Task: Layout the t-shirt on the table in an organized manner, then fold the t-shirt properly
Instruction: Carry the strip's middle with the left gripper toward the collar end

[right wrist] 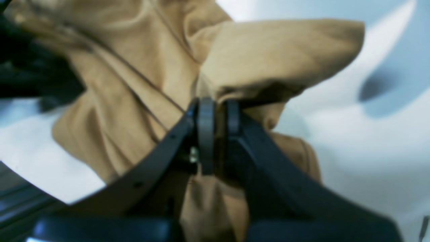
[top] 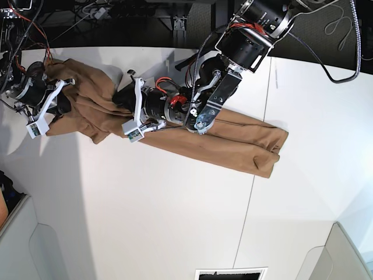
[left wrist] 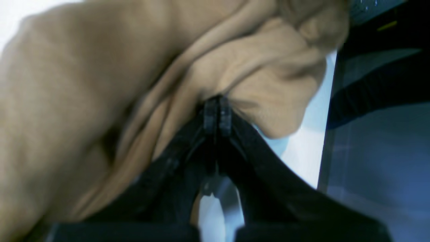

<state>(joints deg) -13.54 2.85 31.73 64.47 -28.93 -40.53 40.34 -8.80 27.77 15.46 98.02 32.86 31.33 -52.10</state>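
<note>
Both grippers pinching a soft tan shirt on the white table

The t-shirt (top: pixel 192 131) is lying as a long rumpled band (matte cotton, deeply creased) running from the table's (top: pixel 175 221) far left towards its right-centre, while the left gripper (left wrist: pixel 217 112) and right gripper (right wrist: pixel 218 114) are each clamping bunched fabric.

The t-shirt (top: pixel 227 140) lies stretched across the table (top: pixel 175 221), both arms seemingly gripping its bunched end
</note>
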